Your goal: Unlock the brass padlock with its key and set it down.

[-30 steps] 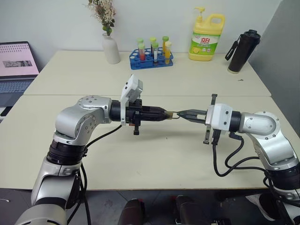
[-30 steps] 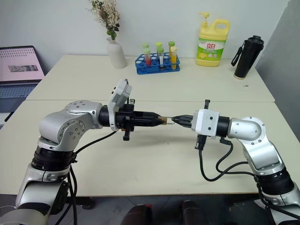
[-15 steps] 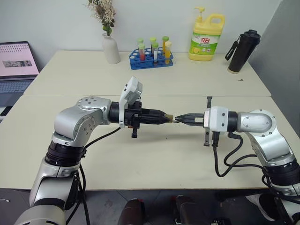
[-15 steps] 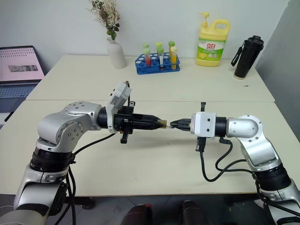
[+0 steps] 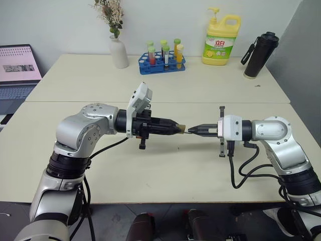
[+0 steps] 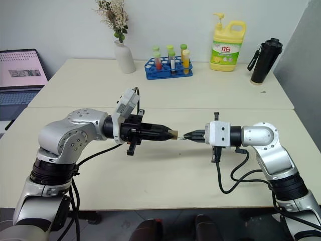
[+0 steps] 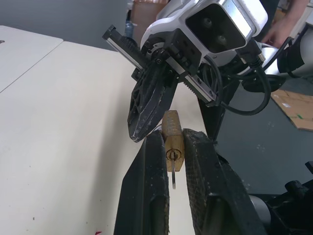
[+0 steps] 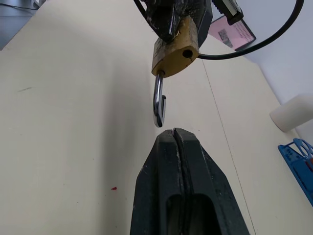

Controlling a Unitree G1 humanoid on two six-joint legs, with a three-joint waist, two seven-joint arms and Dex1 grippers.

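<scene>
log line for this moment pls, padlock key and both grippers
left gripper: shut on brass padlock | shackle: swung open | key: in keyhole | right gripper: shut, empty, just off shackle | padlock held above table

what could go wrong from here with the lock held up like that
The brass padlock is pinched only between the left gripper fingers, above the table; a nudge from the shut right gripper, close to the open shackle, could twist it loose. The key hangs in the keyhole and might slip out.
</scene>
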